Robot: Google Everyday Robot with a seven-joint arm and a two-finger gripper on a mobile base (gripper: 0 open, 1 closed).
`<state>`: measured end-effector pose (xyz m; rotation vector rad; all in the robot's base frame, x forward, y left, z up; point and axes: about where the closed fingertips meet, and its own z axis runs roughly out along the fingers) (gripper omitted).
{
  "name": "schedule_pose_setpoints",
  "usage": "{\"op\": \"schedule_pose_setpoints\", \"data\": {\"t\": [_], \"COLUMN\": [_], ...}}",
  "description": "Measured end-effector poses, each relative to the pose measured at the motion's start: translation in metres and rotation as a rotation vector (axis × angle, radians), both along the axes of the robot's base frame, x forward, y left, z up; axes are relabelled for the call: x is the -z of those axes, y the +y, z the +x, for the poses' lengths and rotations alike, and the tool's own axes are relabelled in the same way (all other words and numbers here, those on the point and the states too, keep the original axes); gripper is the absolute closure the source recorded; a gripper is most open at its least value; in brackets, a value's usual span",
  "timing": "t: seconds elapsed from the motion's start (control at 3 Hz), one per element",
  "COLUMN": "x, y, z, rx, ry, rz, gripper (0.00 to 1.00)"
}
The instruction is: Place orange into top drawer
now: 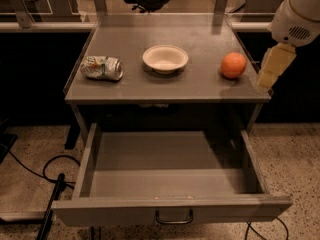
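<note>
The round orange (233, 65) sits near the tabletop's (165, 86) right edge, gripper (266, 80) just right of it, its state untellable, drawer (170, 206) open below.

the desk (150, 86) top looks like smooth grey metal with a faint sheen. the top drawer (165, 151) is the same matt grey metal, and its handle (173, 218) is darker. the orange (233, 65) near the right edge has smooth matt skin. the bowl (165, 59) is white and slightly glossy. the can (101, 67) is crumpled shiny metal. the gripper (265, 79), just off the right edge, looks like pale matt plastic.
</note>
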<state>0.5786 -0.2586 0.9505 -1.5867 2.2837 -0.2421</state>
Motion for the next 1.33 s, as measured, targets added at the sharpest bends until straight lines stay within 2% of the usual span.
{"op": "schedule_pose_setpoints", "data": {"t": [0.33, 0.67, 1.33], "x": [0.004, 0.012, 0.029], "y": [0.008, 0.016, 0.007], "z": [0.032, 0.094, 0.113], "rx": [-0.017, -0.056, -0.049], "ry": [-0.022, -0.022, -0.035], "rz": [0.063, 0.116, 0.106], "gripper": [0.0, 0.0, 0.0]}}
